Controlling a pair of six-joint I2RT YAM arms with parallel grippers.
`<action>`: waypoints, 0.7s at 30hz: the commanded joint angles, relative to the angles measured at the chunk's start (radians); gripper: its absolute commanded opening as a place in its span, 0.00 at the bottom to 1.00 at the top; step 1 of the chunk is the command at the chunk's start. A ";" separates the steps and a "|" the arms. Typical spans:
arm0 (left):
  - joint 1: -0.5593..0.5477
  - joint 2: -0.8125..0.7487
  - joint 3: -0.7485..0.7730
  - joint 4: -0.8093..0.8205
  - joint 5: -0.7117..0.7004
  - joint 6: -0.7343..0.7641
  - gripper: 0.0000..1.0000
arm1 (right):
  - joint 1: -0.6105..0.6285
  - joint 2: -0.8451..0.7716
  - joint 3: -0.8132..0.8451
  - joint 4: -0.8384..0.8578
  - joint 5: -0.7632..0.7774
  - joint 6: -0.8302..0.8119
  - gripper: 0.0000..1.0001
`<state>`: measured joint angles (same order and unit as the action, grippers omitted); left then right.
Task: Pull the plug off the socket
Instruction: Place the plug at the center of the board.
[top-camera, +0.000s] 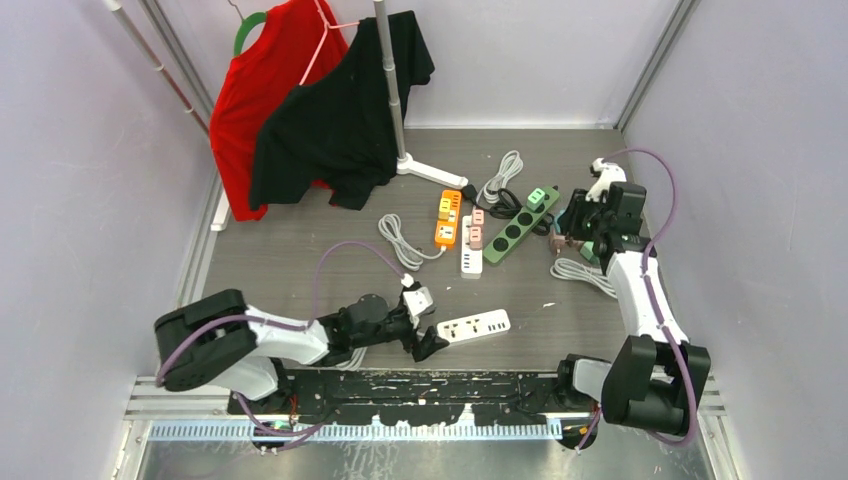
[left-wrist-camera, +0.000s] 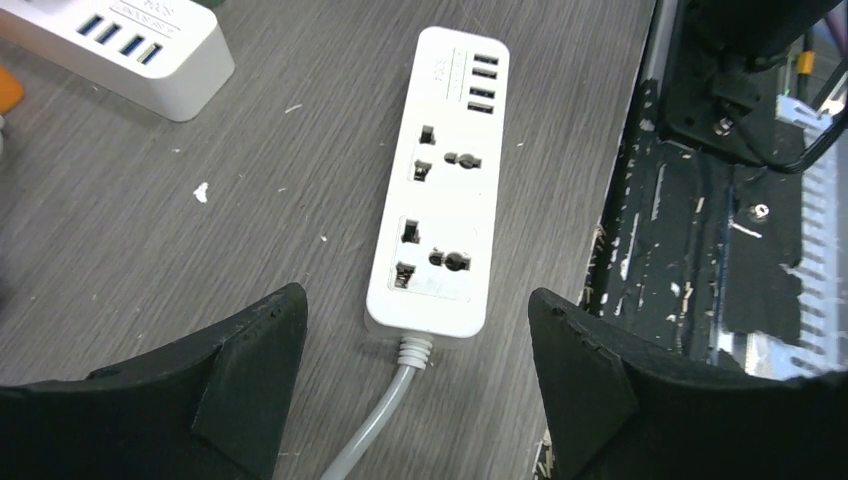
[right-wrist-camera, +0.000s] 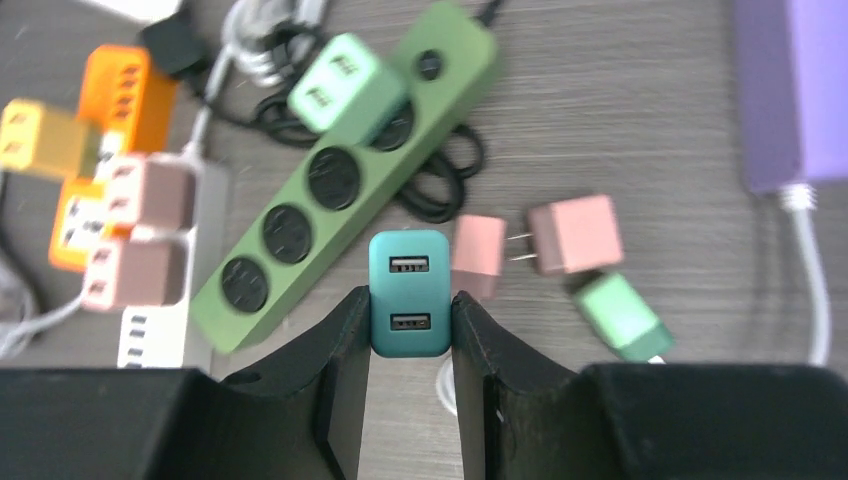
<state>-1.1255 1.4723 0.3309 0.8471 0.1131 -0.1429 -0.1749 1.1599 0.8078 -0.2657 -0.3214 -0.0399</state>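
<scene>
My right gripper (right-wrist-camera: 410, 300) is shut on a teal two-port USB plug (right-wrist-camera: 409, 280) and holds it above the table, just right of the dark green power strip (right-wrist-camera: 340, 180). A light green plug (right-wrist-camera: 345, 85) sits in that strip near its far end; its other round sockets are empty. In the top view the right gripper (top-camera: 585, 235) is at the right of the green strip (top-camera: 520, 227). My left gripper (left-wrist-camera: 415, 300) is open and empty, its fingers either side of the cable end of a white power strip (left-wrist-camera: 440, 190), which also shows in the top view (top-camera: 473, 326).
Two pink plugs (right-wrist-camera: 575, 232) and a green plug (right-wrist-camera: 620, 312) lie loose right of the green strip. A purple strip (right-wrist-camera: 790, 90) lies far right. An orange strip (top-camera: 448, 218), a white strip with pink plugs (top-camera: 472, 245) and coiled cables (top-camera: 400, 240) fill the middle. A clothes rack (top-camera: 395, 90) stands at the back.
</scene>
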 joint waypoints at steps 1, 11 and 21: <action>0.004 -0.139 0.026 -0.191 0.000 -0.005 0.81 | -0.030 0.045 0.011 0.127 0.228 0.192 0.18; 0.004 -0.349 -0.027 -0.262 0.024 -0.063 0.81 | -0.085 0.138 0.027 0.115 0.259 0.257 0.44; 0.004 -0.403 -0.036 -0.270 0.031 -0.100 0.82 | -0.097 0.113 0.038 0.088 0.093 0.197 0.59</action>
<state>-1.1255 1.1011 0.2958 0.5579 0.1307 -0.2150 -0.2661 1.3094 0.8078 -0.2024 -0.1127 0.1947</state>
